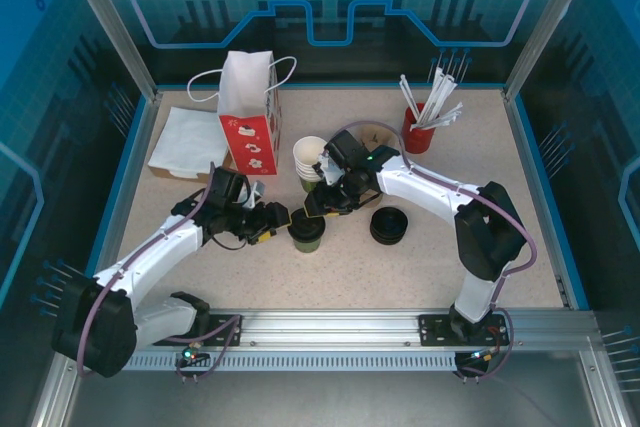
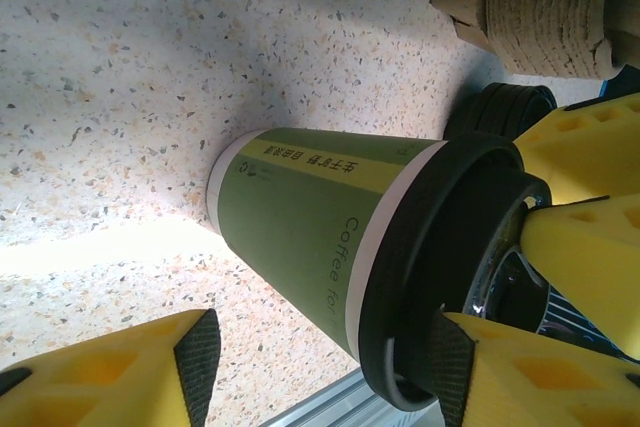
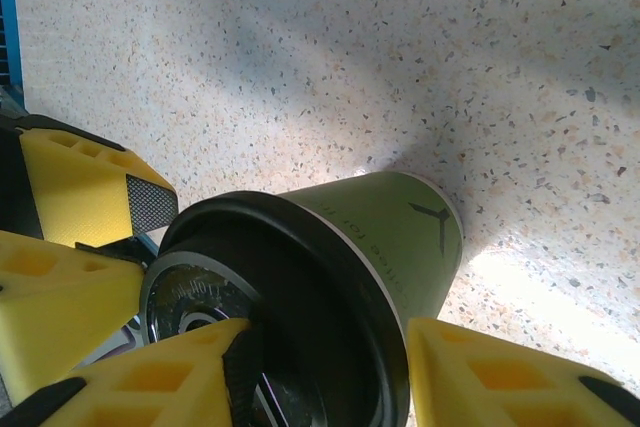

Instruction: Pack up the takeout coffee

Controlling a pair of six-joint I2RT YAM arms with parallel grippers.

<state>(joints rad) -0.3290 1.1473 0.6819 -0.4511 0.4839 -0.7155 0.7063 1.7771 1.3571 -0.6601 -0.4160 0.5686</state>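
Observation:
The takeout coffee (image 1: 307, 231) stands upright on the speckled table, a green paper cup (image 2: 300, 217) (image 3: 405, 237) with a black lid (image 2: 440, 247) (image 3: 300, 277) on it. My left gripper (image 1: 278, 219) (image 2: 325, 352) is part open beside it on the left. One pad (image 2: 455, 367) touches the lid's rim and the other (image 2: 198, 362) stands clear of the cup wall. My right gripper (image 1: 318, 205) (image 3: 330, 347) straddles the lid's rim from above. One finger (image 3: 240, 367) rests on the lid's top and the other (image 3: 500, 377) sits just outside the rim. Whether they pinch it is unclear.
A red-and-white paper bag (image 1: 248, 115) stands at the back left, with white napkins (image 1: 188, 139) beside it. A stack of lidless cups (image 1: 309, 161) is behind the coffee. A stack of black lids (image 1: 389, 226) lies to its right. A red cup of stirrers (image 1: 424, 129) stands at the back.

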